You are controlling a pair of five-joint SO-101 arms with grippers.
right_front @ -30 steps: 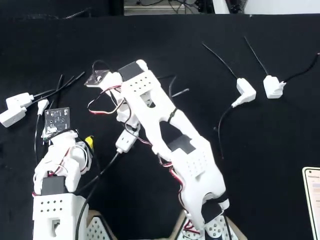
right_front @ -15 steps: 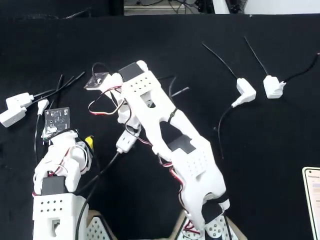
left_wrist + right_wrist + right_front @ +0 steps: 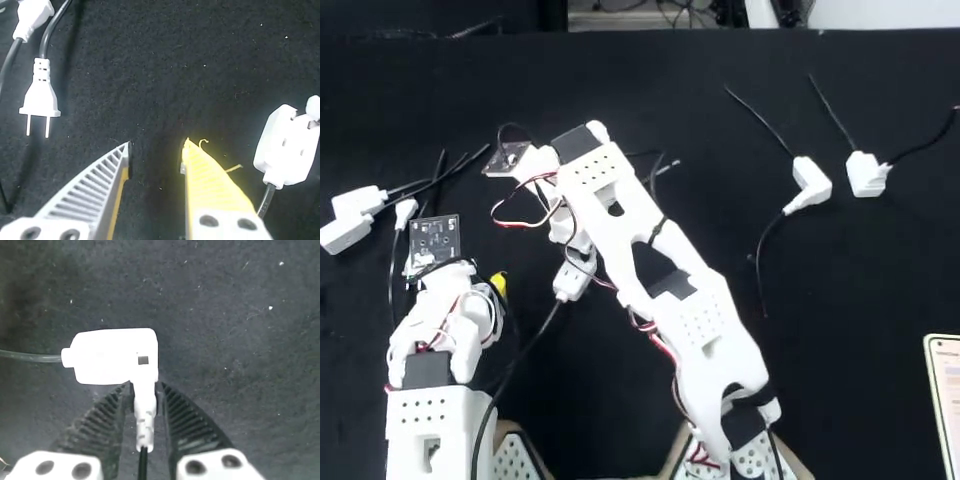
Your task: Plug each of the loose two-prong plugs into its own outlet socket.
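My right gripper [image 3: 145, 407] is shut on a slim white plug [image 3: 145, 422] whose black cord runs back between the fingers. The plug's front end meets a white outlet socket [image 3: 112, 356] with a cord off one side. From above, that socket [image 3: 568, 283] hangs under the right gripper [image 3: 572, 262], left of the table's middle. My left gripper [image 3: 155, 150] is open over bare black cloth. A loose two-prong plug [image 3: 40, 97] lies to one side of it, and the same outlet socket [image 3: 285, 145] is on the other. The left gripper [image 3: 470, 280] sits near the front left.
Two white plug bodies [image 3: 350, 215] with black cords lie at the far left edge. Two more white pieces [image 3: 810, 183] [image 3: 867, 172] with thin cords sit at the back right. A phone with a lit screen lies at the right front edge. Black cords run between the arms.
The right arm has shifted slightly to the left and toward the back, carrying the plug and socket with it. The left arm has stayed still.
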